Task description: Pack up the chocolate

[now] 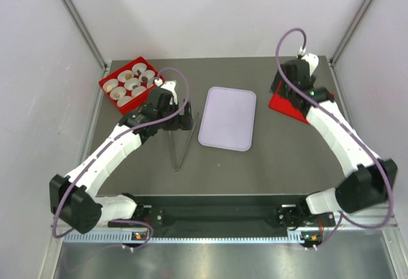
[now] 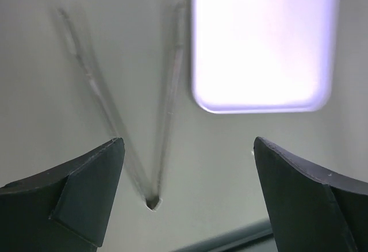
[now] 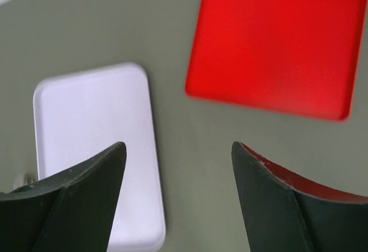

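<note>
The chocolate (image 1: 129, 74) shows as small brown and golden pieces inside white paper cups in a red box (image 1: 108, 80) at the back left. My left gripper (image 1: 184, 117) (image 2: 188, 142) is open and empty, hovering over metal tweezers (image 1: 182, 144) (image 2: 167, 108) that lie in a V on the table, right of the red box. My right gripper (image 1: 282, 90) (image 3: 178, 145) is open and empty, above the table between a lavender tray (image 3: 95, 142) and a flat red lid (image 3: 276, 48).
The lavender tray (image 1: 227, 118) lies at the table's middle and holds nothing; its corner shows in the left wrist view (image 2: 261, 42). The red lid (image 1: 285, 107) lies at the back right, partly under my right arm. White walls enclose the table.
</note>
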